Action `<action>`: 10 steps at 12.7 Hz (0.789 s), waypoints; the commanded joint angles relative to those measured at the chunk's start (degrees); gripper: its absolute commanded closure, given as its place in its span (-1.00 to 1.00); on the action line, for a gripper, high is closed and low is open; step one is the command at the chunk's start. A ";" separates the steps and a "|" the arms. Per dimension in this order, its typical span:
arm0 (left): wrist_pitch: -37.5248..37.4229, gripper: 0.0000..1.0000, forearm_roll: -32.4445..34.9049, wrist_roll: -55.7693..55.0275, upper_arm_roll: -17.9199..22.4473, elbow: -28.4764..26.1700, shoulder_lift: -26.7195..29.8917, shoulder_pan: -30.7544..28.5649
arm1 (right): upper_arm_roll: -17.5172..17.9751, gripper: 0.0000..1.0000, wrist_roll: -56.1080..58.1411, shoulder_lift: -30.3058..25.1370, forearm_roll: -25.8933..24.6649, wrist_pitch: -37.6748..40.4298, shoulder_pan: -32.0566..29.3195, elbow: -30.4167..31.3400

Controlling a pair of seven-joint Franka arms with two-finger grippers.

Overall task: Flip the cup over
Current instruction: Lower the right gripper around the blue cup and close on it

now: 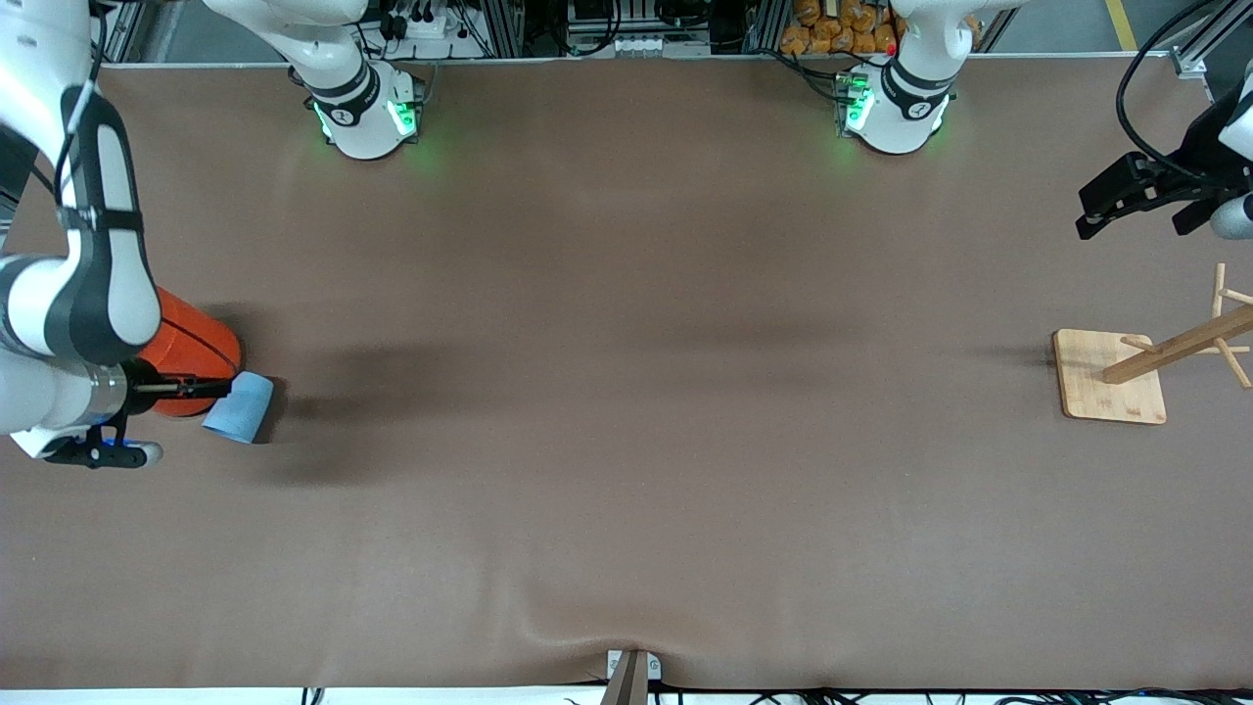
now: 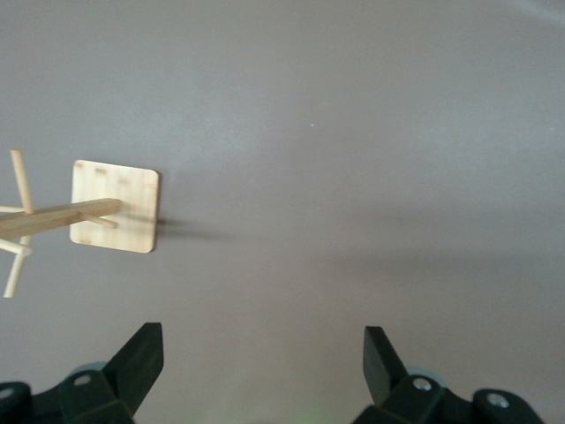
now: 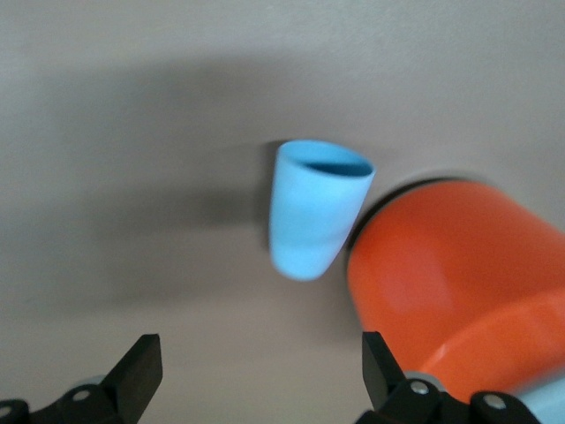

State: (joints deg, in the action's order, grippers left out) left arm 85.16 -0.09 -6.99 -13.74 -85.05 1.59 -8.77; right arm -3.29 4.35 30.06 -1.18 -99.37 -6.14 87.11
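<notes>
The light blue cup (image 1: 238, 407) is on the table at the right arm's end, touching the orange-red can (image 1: 193, 354) on the side nearer the front camera. In the right wrist view the cup (image 3: 313, 208) appears to lie on its side, with its dark blue mouth turned away from the fingers. My right gripper (image 1: 210, 390) (image 3: 262, 362) is open and empty. It is still well above the table, short of the cup and over the can (image 3: 450, 274). My left gripper (image 1: 1096, 220) (image 2: 263, 353) is open and empty, waiting high over the left arm's end.
A wooden peg rack on a square bamboo base (image 1: 1111, 377) (image 2: 115, 205) stands at the left arm's end. The brown mat (image 1: 626, 392) has a wrinkle at its front edge, by a clamp (image 1: 631, 676).
</notes>
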 commanded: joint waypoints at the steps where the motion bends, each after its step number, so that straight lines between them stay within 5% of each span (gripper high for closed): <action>1: -0.35 -1.00 -1.32 -0.48 -0.15 0.23 -0.01 -0.54 | 0.74 -1.00 0.14 2.72 -1.11 -2.31 -0.46 -0.54; 10: 1.49 -1.00 -1.15 -0.66 0.20 0.41 -0.45 -1.95 | 0.74 -1.00 1.10 9.22 -2.16 -8.21 -1.94 -0.54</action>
State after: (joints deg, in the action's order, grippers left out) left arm 85.65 -0.64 -7.17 -13.18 -85.30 1.30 -10.42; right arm -3.21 4.70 37.76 -1.79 -107.02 -6.74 87.14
